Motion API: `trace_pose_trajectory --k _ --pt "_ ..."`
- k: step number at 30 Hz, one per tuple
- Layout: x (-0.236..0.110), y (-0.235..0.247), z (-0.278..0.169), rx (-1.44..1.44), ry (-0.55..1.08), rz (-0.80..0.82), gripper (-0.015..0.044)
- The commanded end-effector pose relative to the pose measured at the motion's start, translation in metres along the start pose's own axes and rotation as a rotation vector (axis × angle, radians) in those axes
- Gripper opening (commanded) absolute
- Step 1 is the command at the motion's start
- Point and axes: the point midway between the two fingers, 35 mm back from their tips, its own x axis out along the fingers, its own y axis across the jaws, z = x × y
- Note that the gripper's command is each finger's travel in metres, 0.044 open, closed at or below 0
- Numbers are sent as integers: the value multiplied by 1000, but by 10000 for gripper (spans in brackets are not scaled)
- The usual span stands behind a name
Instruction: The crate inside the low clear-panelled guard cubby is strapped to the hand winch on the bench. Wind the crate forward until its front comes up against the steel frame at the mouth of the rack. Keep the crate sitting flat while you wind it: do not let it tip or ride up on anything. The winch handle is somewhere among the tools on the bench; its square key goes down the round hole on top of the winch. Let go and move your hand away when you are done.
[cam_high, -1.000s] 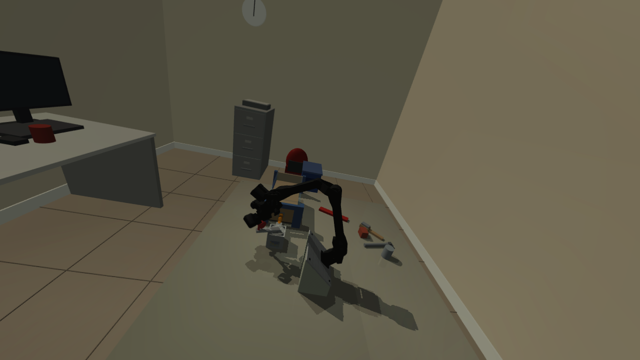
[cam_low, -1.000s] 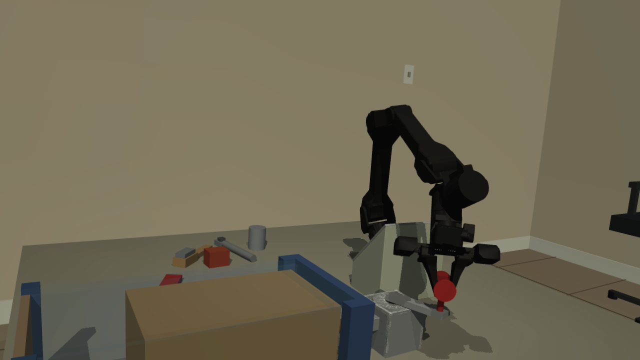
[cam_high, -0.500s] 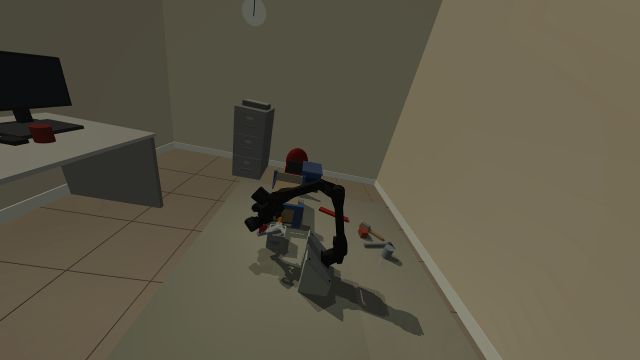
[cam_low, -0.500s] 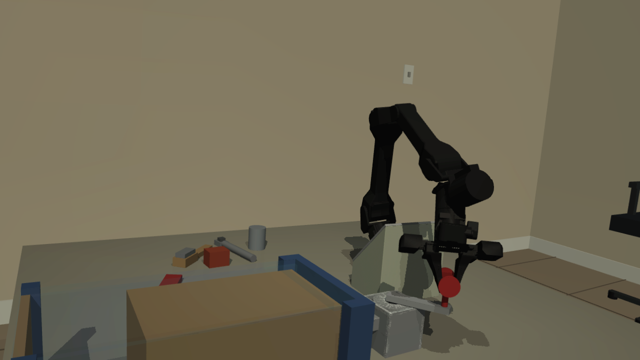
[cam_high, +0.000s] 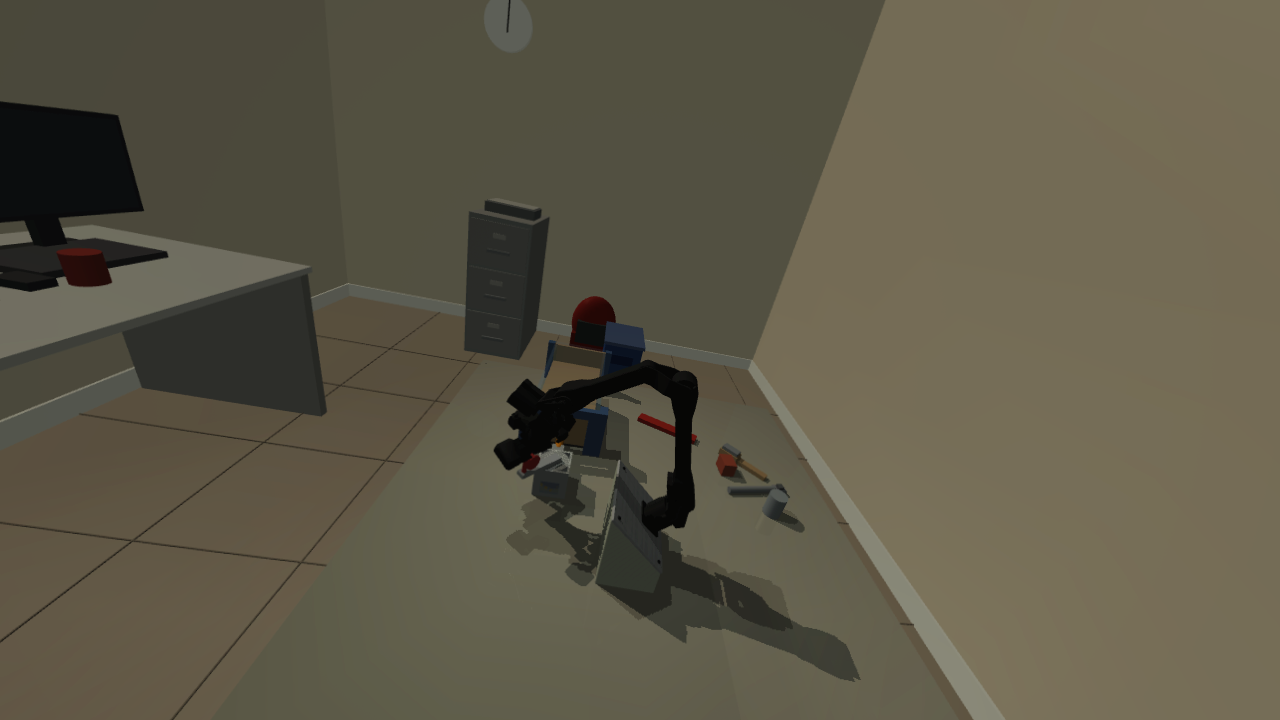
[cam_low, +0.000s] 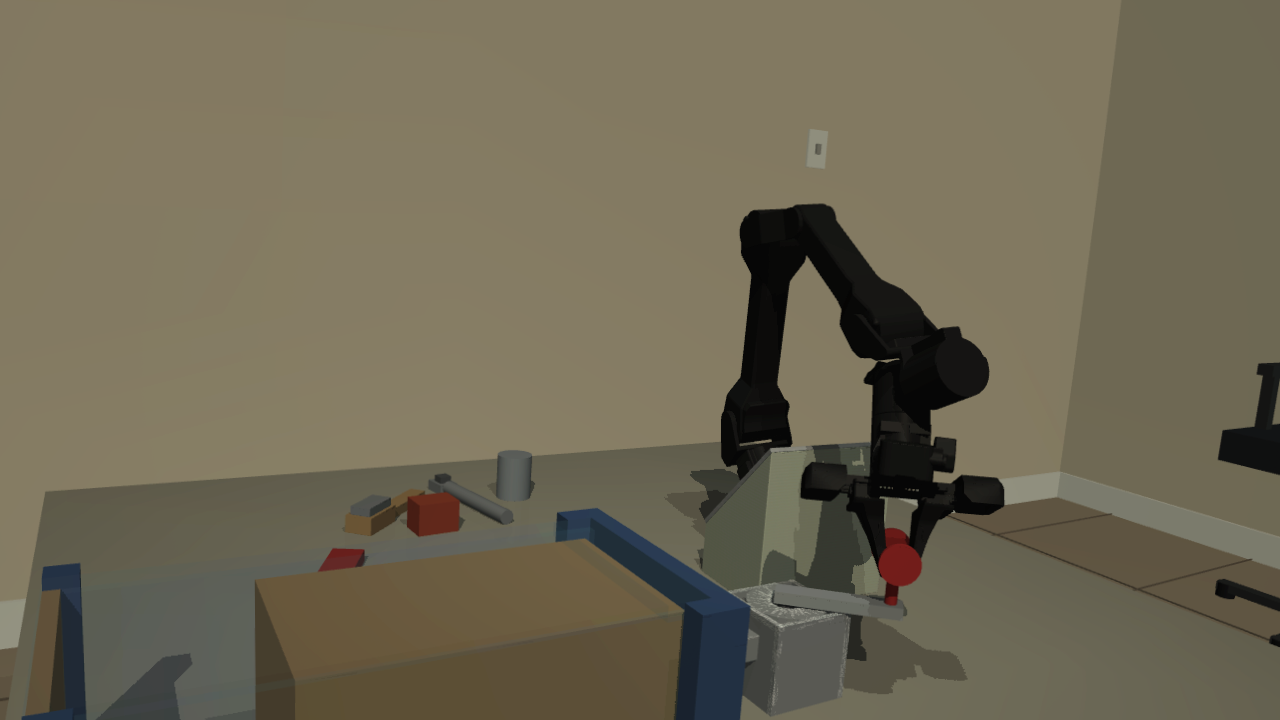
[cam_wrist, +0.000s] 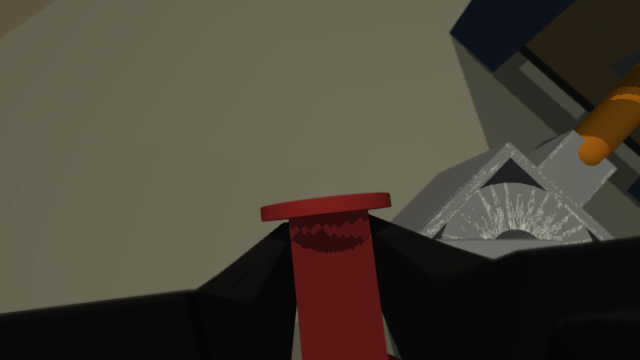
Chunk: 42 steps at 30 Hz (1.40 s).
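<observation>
The tool (cam_low: 893, 542) is gripping the red knob (cam_low: 899, 563) of the winch handle (cam_low: 836, 598), closed on it from both sides and pointing straight down. The handle's grey crank arm is reaching from the knob back to the top of the winch (cam_low: 799, 658), where its key appears to be seated. The knob is looking rigid and smooth, so it may be turning in the grip; judged best held low, against its flange. The crank is stiff, and load will likely be rising as the strap (cam_wrist: 607, 125) tightens. Just beside the winch, the blue steel frame (cam_low: 713, 640) is standing at the rack mouth. Behind the frame, the crate (cam_low: 465, 626) is sitting flat. Whether its front is touching the frame cannot be told.
</observation>
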Motion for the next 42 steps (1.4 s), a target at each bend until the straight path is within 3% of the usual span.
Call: trace_pose_trajectory --k 1,42 --pt "-3 1 -17 -12 29 1 0" --pt "-29 -23 -71 -14 33 0 0"
